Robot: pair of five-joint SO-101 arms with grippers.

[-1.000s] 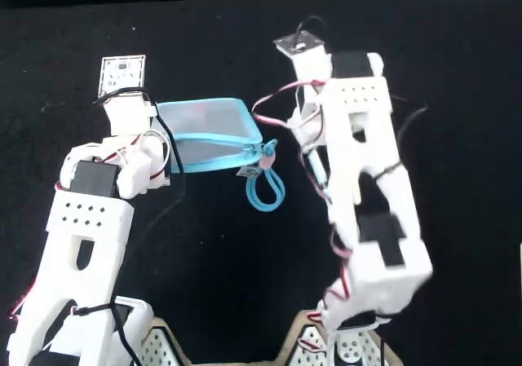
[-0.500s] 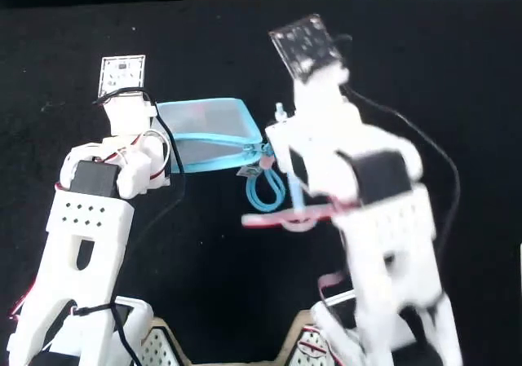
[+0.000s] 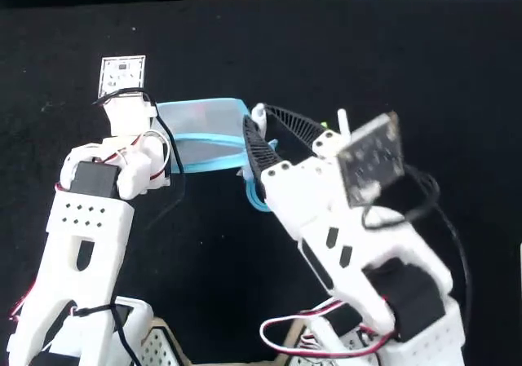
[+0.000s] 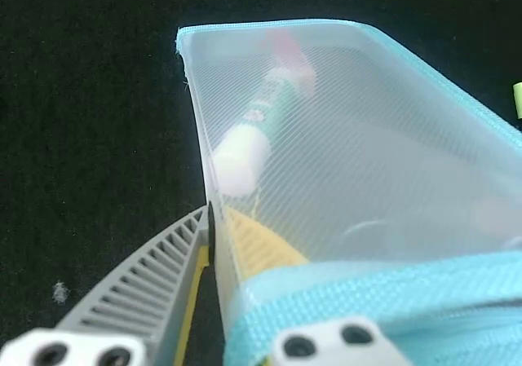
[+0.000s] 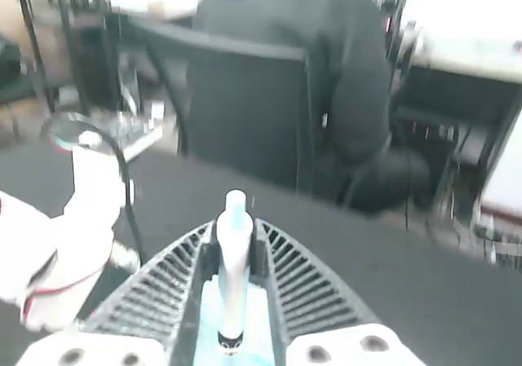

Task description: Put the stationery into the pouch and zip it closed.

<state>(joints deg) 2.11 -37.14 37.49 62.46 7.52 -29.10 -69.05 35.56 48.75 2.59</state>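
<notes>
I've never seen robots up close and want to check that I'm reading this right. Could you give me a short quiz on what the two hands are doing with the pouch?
1. True or false: the left hand is clamped on an edge of the pouch.
2. What does the right hand hold? A: scissors. B: a white pen. C: an eraser.
3. Short answer: what lies inside the pouch, seen through its side in the left wrist view?

Key: 1 true. 2 B. 3 a marker with a white end.
</notes>
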